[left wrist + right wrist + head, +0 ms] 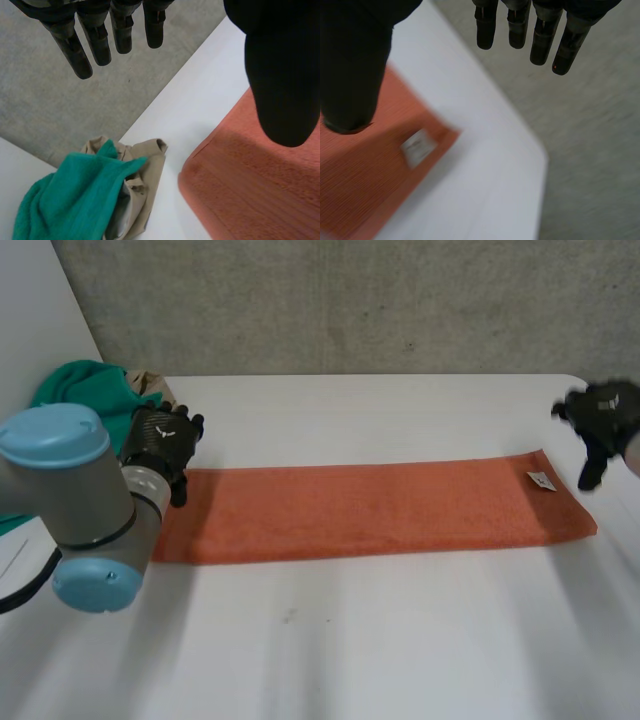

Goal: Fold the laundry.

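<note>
— Where is the thing you are meant to fold?

— The orange towel lies flat on the table, a long strip running from nine o'clock to three o'clock in front of me. It is so narrow that I judge it already folded lengthwise. Its small label sits face up near the three o'clock end.

— And your hands?

— My left hand hovers over the far corner at the nine o'clock end. Its fingers are straight and spread away from the thumb, released, grasping nothing, and the towel's corner lies below the thumb. My right hand hangs just past the three o'clock end, out toward two o'clock and off the cloth. Its fingers are released too, with nothing between them and the thumb.

— Why one hand at each end?

— I reckon so that one end can be pinched and carried over to the other, halving the length.

— And that heap?

— A green cloth and a beige garment lie bunched at ten o'clock, just beyond my left hand and apart from the towel. They are probably kept aside so the fold has bare table.

— Any risk?

— My right hand needs to come in over the label corner before closing, or it pinches air.
</note>
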Motion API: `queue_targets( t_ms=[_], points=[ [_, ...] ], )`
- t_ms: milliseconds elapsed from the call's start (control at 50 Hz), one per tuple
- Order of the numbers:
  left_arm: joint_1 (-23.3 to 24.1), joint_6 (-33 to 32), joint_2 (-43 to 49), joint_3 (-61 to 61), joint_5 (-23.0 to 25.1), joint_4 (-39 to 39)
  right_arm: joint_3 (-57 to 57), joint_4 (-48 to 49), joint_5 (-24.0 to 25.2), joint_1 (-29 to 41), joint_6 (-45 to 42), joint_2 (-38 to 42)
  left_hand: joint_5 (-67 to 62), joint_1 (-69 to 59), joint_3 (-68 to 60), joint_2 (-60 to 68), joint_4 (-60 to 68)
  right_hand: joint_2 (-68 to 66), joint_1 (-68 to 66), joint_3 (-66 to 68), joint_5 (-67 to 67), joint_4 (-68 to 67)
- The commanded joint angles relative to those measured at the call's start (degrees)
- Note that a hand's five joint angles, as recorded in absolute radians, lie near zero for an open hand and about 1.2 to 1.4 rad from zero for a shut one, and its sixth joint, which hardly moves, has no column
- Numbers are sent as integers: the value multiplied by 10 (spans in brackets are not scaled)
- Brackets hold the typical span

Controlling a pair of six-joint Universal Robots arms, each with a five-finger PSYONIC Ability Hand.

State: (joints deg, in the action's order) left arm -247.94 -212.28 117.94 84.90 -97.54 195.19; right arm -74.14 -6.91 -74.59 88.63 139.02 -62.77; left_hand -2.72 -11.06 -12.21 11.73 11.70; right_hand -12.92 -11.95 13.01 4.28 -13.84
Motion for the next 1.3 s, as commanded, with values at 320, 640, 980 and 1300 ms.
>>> queue_targets(
  t_ms=[320, 640, 980, 1300],
  points=[
    [3, 3, 0, 47, 16, 49, -88, 67, 85, -67, -63, 88, 27, 11, 22, -17, -17, -256, -265, 255, 242, -246],
    [2, 3, -3, 54, 16, 49, -76, 94, 80, -99, -64, 105, 27, 11, 22, -17, -17, -671, -680, 670, 657, -662],
    [4, 3, -8, 59, 16, 49, -101, 87, 163, -130, -52, 47, 27, 11, 22, -17, -17, -99, -109, 99, 86, -90],
    [2, 3, -3, 60, 16, 58, -58, 88, 160, -125, -52, 131, 27, 11, 22, -17, -17, -219, -228, 218, 205, -210]
  ],
)
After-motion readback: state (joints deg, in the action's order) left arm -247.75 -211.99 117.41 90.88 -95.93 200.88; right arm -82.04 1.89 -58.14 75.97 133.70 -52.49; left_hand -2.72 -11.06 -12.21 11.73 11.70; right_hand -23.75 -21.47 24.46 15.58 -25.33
